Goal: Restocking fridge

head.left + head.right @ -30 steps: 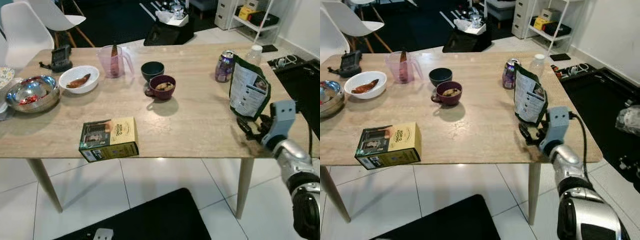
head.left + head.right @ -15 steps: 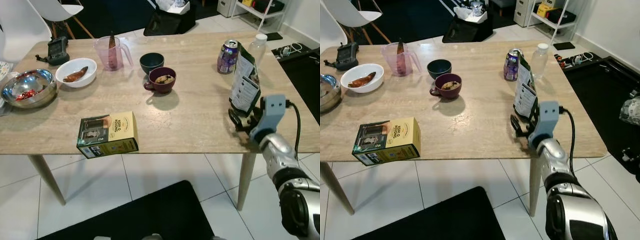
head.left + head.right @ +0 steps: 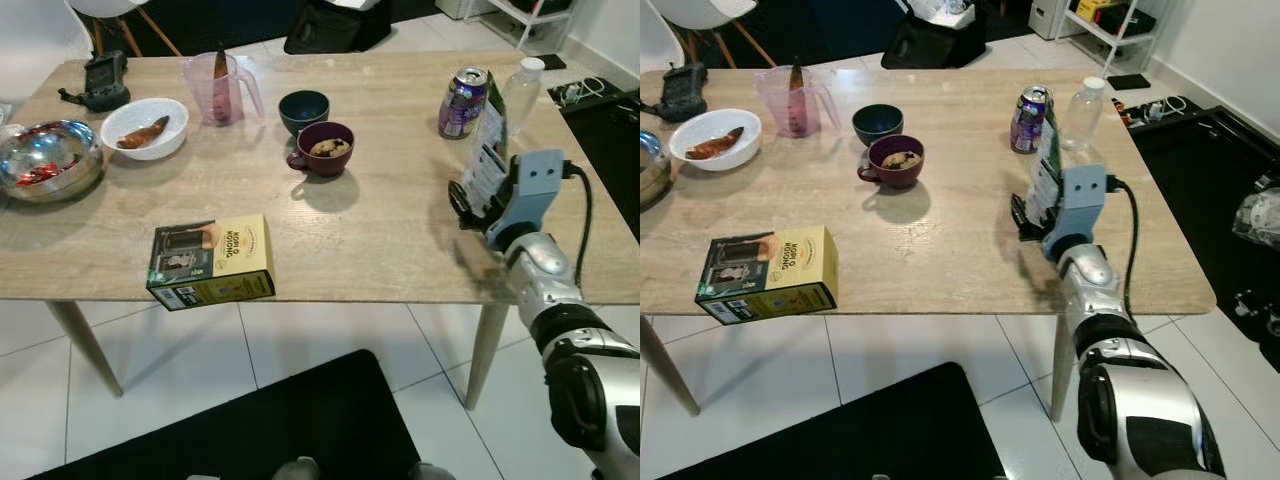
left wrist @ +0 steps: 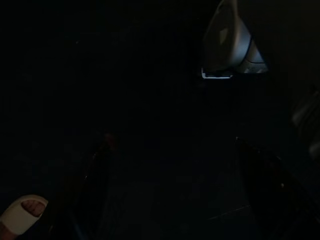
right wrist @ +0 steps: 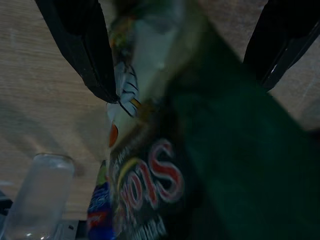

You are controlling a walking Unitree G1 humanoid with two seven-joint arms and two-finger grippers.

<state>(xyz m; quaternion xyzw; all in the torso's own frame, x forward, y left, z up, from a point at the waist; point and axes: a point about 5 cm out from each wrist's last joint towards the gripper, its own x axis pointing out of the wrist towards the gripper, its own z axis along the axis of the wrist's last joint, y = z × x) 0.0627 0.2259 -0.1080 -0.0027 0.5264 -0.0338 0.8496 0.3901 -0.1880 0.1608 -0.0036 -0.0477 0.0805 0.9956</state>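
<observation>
1. One right gripper (image 5: 185, 55), at the table's right end: fingers (image 5: 82, 50) spread wide, standing either side of the green snack pouch (image 5: 215, 165) with a gap only on the right side. No squeeze visible; the pouch sits between the jaws, not yet clamped.
2. One green snack pouch (image 3: 487, 165), standing upright on the wooden table (image 3: 380, 240), near its right front edge, just in front of the drinks.
3. One purple drink can (image 3: 459, 103) and one clear plastic bottle (image 3: 520, 95), side by side behind the pouch, untouched.
4. One yellow carton (image 3: 211, 262), lying at the front edge, left of centre, slightly overhanging.
5. One maroon mug (image 3: 326, 148) with food in it, a dark teal bowl (image 3: 304, 108) just behind it.
6. One pink measuring jug (image 3: 222, 88), one white bowl (image 3: 144, 128) holding a sweet potato, one steel bowl (image 3: 48, 172), and a black device (image 3: 100, 80) at the far left.
7. One left arm: idle in the dark; wrist view too dim to judge its claw.
8. Progress, judged: early. All goods sit on the table and no fridge is in sight. Left: closing on the pouch, lifting, carrying, then the can, bottle and carton.
</observation>
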